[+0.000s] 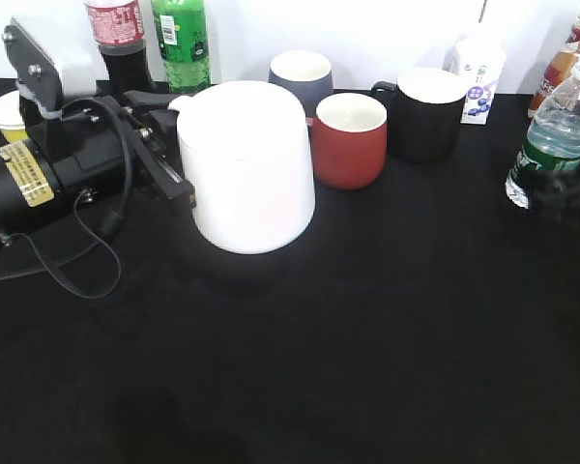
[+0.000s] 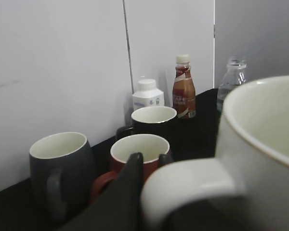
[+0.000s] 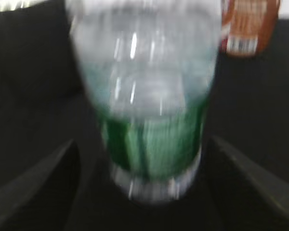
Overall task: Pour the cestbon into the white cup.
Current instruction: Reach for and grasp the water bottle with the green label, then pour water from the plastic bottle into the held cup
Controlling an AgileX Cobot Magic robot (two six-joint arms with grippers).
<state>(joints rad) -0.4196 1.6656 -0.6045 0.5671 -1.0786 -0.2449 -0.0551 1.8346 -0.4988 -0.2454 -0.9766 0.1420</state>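
Observation:
The white cup (image 1: 246,164) is held up left of the table's middle, and its rim and handle fill the right of the left wrist view (image 2: 260,144). My left gripper (image 1: 169,159) is at the cup's left side, with its jaws (image 2: 149,158) shut on the handle. The cestbon (image 1: 556,135) stands upright at the far right edge. It shows blurred in the right wrist view (image 3: 149,96), and its open top shows in the left wrist view (image 2: 233,77). My right gripper (image 3: 142,142) is open around its green label, with gaps on both sides. In the exterior view it is a dark blur (image 1: 570,193).
A red mug (image 1: 350,138), a black mug (image 1: 425,114) and a grey mug (image 1: 302,77) stand behind the white cup. At the back are a green soda bottle (image 1: 182,39), a cola bottle (image 1: 118,39), a yellow paper cup (image 1: 8,116), a white carton (image 1: 478,82) and a brown bottle (image 1: 565,58).

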